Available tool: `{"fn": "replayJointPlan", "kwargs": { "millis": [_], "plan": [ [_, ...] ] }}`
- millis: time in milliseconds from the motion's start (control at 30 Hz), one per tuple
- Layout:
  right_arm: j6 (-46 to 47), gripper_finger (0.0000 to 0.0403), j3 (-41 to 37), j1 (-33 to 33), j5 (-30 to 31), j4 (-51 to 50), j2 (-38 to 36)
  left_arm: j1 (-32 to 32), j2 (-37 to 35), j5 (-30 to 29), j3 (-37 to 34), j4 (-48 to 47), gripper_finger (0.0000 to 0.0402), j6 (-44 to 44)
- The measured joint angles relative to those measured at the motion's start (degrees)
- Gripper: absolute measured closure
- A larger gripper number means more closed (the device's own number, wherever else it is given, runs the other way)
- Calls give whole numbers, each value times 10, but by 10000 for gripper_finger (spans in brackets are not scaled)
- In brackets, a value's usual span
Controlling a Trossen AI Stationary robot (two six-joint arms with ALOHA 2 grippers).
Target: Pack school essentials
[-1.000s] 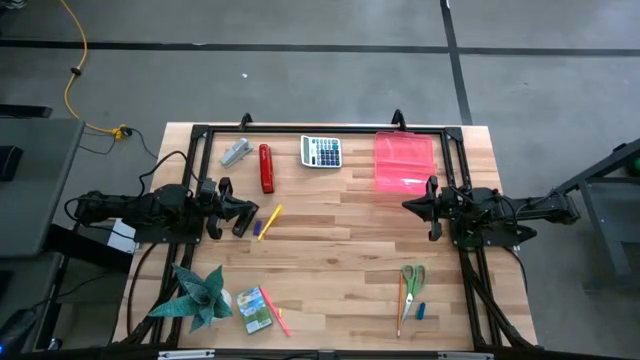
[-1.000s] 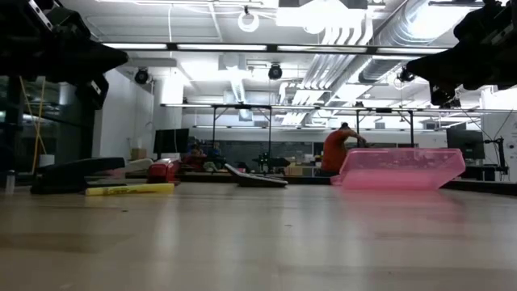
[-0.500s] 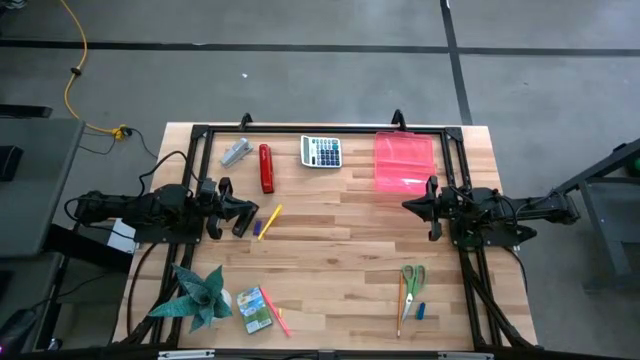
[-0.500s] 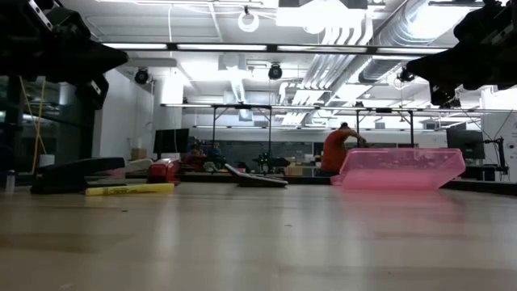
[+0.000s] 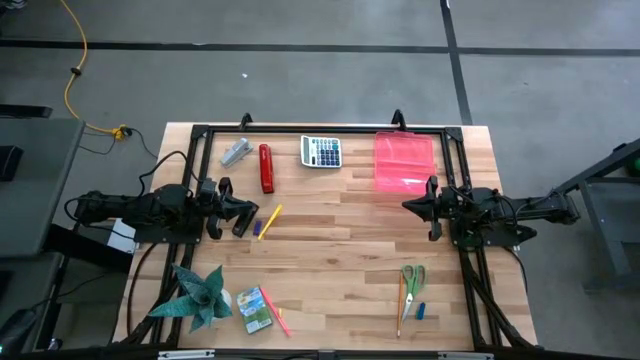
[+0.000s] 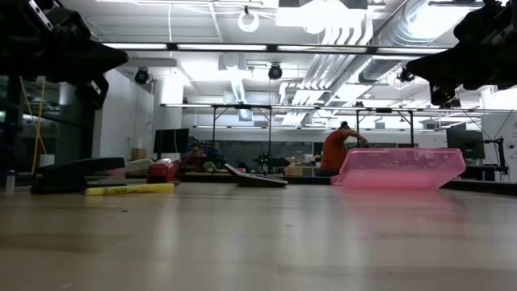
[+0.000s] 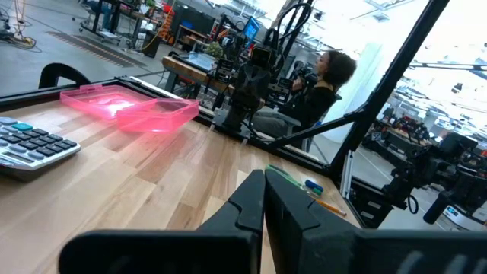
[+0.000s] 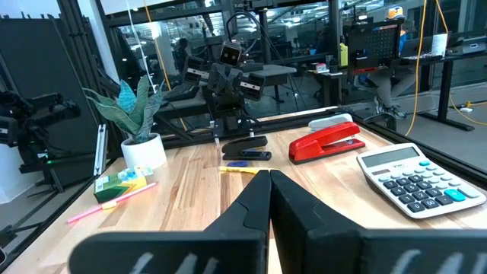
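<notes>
Pink tray (image 5: 404, 160) sits far from the green scissors (image 5: 412, 277). Both tools, left tool (image 5: 243, 217) and right tool (image 5: 418, 205), are pressed together, holding nothing; thin scissors could slip when grabbed.

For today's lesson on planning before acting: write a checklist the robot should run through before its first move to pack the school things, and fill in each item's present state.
1. Pink case lies at the table's far edge, top open, nothing visibly in it: ok.
2. Left gripper shut, holding nothing, well above the table: not ok, open it first.
3. Right gripper shut, holding nothing, near the case: not ok for grasping.
4. Scissors, orange pencil and blue eraser lie free at the near right: ok.
5. Crayon box lies close to the plant: cannot tell whether approach is clear.
6. Calculator and stapler lie apart from the essentials: ok.
</notes>
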Motion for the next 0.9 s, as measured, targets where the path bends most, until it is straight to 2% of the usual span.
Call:
{"fn": "replayJointPlan", "kwargs": {
  "millis": [467, 633, 733, 833, 900],
  "plan": [
    [0, 403, 0, 0, 0, 0, 0, 0, 0, 0, 0, 0, 401, 0],
    [-54, 403, 0, 0, 2, 0, 0, 0, 0, 0, 0, 0, 401, 0],
    [-56, 403, 0, 0, 3, 7, 0, 0, 0, 0, 0, 0, 401, 0],
    [-41, 403, 0, 0, 3, 93, 0, 0, 0, 0, 0, 0, 401, 0],
    [16, 403, 0, 0, 8, 180, 0, 0, 0, 0, 0, 0, 401, 0]
  ]
}}
